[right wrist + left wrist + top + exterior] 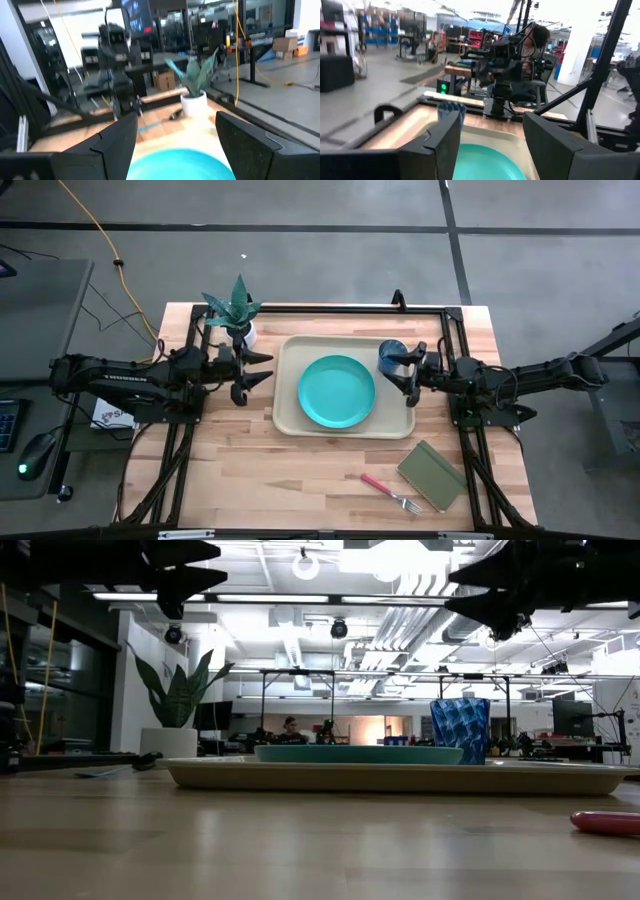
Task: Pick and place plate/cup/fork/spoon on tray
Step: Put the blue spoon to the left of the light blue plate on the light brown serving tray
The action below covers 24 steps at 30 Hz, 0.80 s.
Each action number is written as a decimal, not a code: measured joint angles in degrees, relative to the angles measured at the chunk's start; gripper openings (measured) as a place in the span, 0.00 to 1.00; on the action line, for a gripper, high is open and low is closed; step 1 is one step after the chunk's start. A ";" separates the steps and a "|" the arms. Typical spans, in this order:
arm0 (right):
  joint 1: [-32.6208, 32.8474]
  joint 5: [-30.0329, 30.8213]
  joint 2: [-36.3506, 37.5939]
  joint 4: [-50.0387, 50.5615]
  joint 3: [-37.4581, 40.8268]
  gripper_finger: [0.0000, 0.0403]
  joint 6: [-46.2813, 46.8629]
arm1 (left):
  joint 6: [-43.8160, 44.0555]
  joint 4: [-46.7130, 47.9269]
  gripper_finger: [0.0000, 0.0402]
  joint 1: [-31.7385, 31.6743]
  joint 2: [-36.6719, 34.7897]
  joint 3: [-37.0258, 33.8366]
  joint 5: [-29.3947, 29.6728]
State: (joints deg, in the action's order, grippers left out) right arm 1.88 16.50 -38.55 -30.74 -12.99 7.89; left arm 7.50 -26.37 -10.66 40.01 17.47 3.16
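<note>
The beige tray (290, 420) lies mid-table. The teal plate (336, 391) lies flat in its middle. The blue cup (390, 354) stands upright in the tray's far right corner, as the low view (460, 728) also shows. The red-handled fork (388, 490) lies on the table near the front edge. A slim blue thing, probably the spoon (105, 771), lies on the table by the plant pot; the left arm hides it in the high view. My left gripper (258, 370) is open and raised, left of the tray. My right gripper (408, 377) is open, high above the tray's right rim beside the cup.
A white pot with a green plant (236, 315) stands at the far left, just behind my left gripper. An olive-green notebook (432, 475) lies at the front right beside the fork. Black frame rails run along the table's far, left and right sides.
</note>
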 joint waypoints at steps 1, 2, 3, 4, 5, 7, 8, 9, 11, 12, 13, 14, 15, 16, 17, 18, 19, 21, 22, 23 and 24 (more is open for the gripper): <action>-0.11 0.03 0.01 -1.18 0.00 0.65 0.01 | 0.78 0.21 0.49 0.00 0.00 0.00 0.00; -0.17 -0.01 0.01 -2.40 -0.02 0.65 -0.10 | 0.92 0.26 0.49 0.00 0.00 0.00 0.02; -0.28 -0.10 0.01 -3.44 -0.02 0.65 -0.31 | 0.92 0.31 0.49 0.00 0.00 0.01 0.02; -0.30 -0.27 0.01 -4.26 -0.02 0.65 -0.43 | 0.91 0.59 0.49 0.00 0.00 0.02 0.03; -0.28 -0.29 0.01 -4.66 -0.07 0.65 -0.68 | 1.26 1.01 0.49 0.00 0.00 0.02 0.28; -0.28 -0.27 0.01 -4.71 -0.09 0.65 -0.89 | 3.21 2.43 0.49 0.00 0.00 0.11 2.69; -0.28 -0.29 0.01 -4.67 -0.09 0.65 -0.81 | 4.22 4.91 0.49 0.00 0.00 0.79 4.83; -0.28 -0.29 -0.02 -4.68 -0.09 0.65 -0.55 | 5.05 8.91 0.49 0.00 0.01 1.96 7.69; -0.29 -0.33 -0.43 -4.66 -0.09 0.65 -0.45 | 7.40 19.82 0.49 0.01 0.88 5.45 15.17; -0.28 -0.44 -0.50 -4.38 -0.09 0.65 -0.44 | 9.28 26.12 0.49 0.16 1.88 7.53 19.56; -0.28 -0.44 -0.50 -4.38 -0.09 0.65 -0.44 | 11.99 32.71 0.49 0.37 3.14 9.42 24.49; -0.28 -0.44 -0.59 -4.55 -0.09 0.65 -0.44 | 15.27 38.86 0.49 0.58 4.75 11.16 28.85; -0.28 -0.44 -0.79 -4.59 -0.09 0.65 -0.44 | 18.91 44.55 0.49 0.68 6.62 12.65 32.31; -0.29 -0.44 -0.87 -4.37 -0.09 0.65 -0.44 | 22.58 49.77 0.49 0.68 8.50 13.79 34.61; -0.28 -0.44 -1.00 -4.35 -0.09 0.65 -0.44 | 26.10 54.06 0.49 0.48 10.53 14.70 35.70; -0.30 -0.44 -1.20 -4.56 -0.09 0.65 -0.44 | 29.32 57.57 0.49 0.15 12.77 15.47 35.98; -0.29 -0.44 -1.24 -4.37 -0.09 0.65 -0.44 | 32.18 60.73 0.49 -0.28 14.92 16.04 35.93; -0.28 -0.44 -1.24 -4.22 -0.09 0.65 -0.42 | 36.43 65.23 0.49 -1.31 19.14 16.70 35.88; -0.30 -0.44 -1.24 -4.11 -0.09 0.65 -0.42 | 37.73 66.08 0.49 -2.01 21.19 16.82 35.95; -0.28 -0.44 -1.24 -3.95 -0.09 0.65 -0.37 | 38.46 66.83 0.49 -2.84 23.00 16.83 36.09; -0.28 -0.44 -1.24 -3.83 -0.09 0.65 -0.19 | 38.70 67.29 0.49 -3.91 24.73 16.83 36.39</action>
State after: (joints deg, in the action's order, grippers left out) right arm 1.61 16.05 -39.79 -34.57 -13.08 7.69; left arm 46.20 40.92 -14.56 64.74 34.30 39.55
